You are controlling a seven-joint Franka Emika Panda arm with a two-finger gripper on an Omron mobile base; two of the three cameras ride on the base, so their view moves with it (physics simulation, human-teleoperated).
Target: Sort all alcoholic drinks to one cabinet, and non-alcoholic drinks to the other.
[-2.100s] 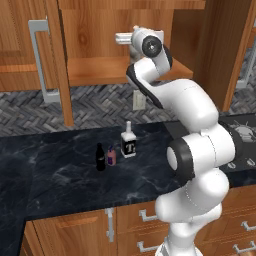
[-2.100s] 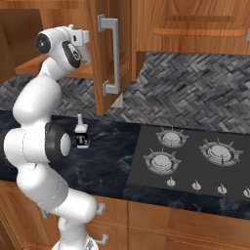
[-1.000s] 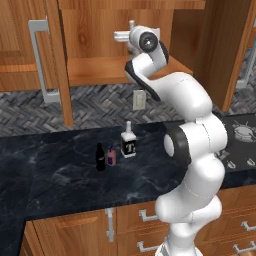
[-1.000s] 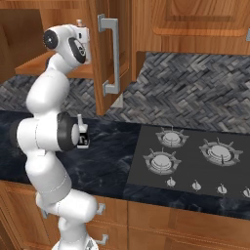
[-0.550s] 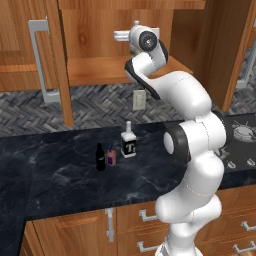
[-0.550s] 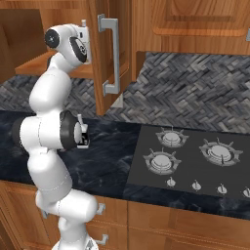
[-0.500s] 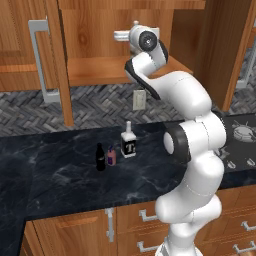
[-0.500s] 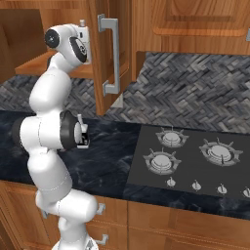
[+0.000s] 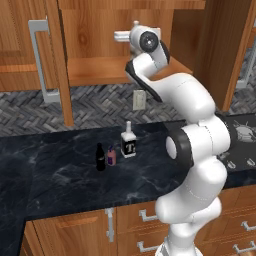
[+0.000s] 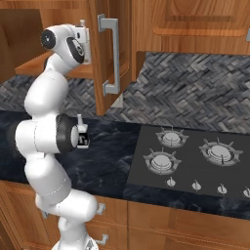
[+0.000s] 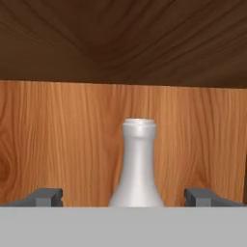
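Hand view shows the hand [image 11: 123,197] open around the cream-white bottle [image 11: 137,164] inside the cabinet [image 9: 100,70], three bottles remaining on the table [image 9: 60,180].

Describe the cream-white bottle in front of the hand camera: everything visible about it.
The cream-white bottle shows its neck and upper shoulders: smooth, matte, pale grey-white, with a slightly flared lip at the top and no cap visible. It stands upright against the cabinet's wooden back panel. The gripper has its jaws wide open on either side, touching nothing. Its label and base are hidden.
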